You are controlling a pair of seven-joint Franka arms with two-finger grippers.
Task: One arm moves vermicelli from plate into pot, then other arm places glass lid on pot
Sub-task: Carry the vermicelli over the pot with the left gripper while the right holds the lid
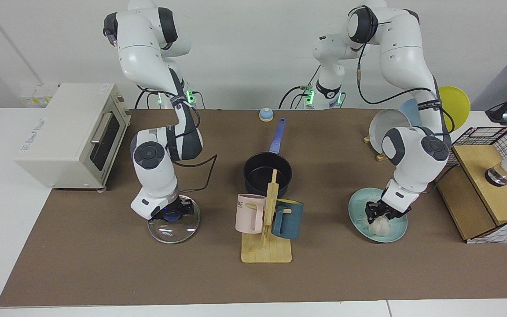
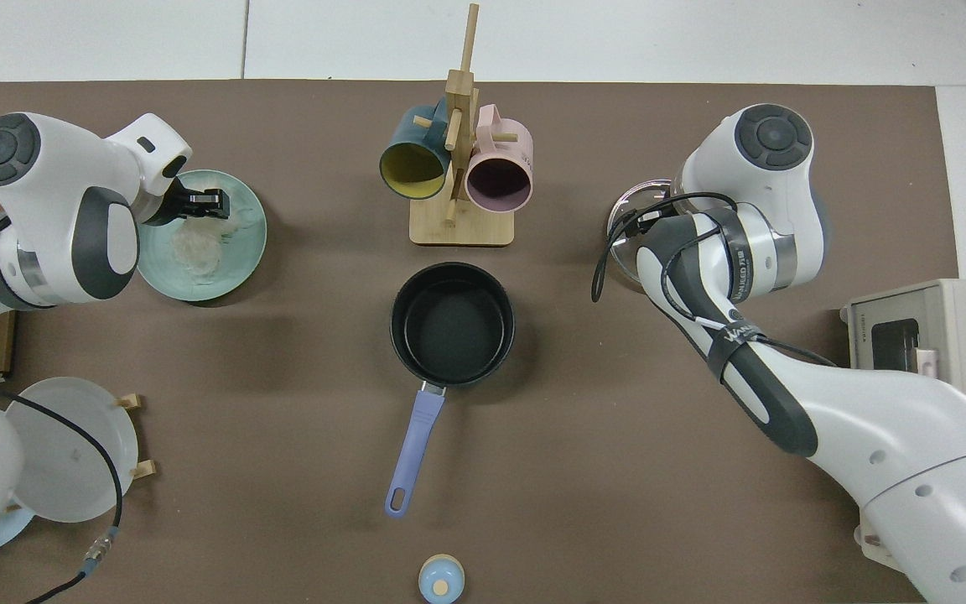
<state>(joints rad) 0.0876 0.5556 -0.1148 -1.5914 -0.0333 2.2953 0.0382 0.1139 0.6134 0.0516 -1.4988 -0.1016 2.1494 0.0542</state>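
Now your left gripper (image 1: pixel 383 212) is down in the vermicelli (image 1: pixel 380 225) on the plate (image 1: pixel 358 203), fingers drawn in around a clump.

Facing view: from that gripper the pot (image 1: pixel 267 174) lies at about ten o'clock, well apart, with the mug rack (image 1: pixel 267 224) standing in front of it at nine; the pot's handle runs toward twelve. Your right gripper (image 1: pixel 172 214) sits on the blue knob of the glass lid (image 1: pixel 173 226), which lies flat on the mat at the pot's eight o'clock; I cannot tell whether it has clamped.

Top view: the left gripper (image 2: pixel 202 202) is over the plate's (image 2: pixel 250 243) upper part, noodles (image 2: pixel 194 250) beneath it. The pot (image 2: pixel 452 324), empty, lies at four o'clock from it, handle toward six. The lid (image 2: pixel 627 210) is mostly hidden under the right arm.
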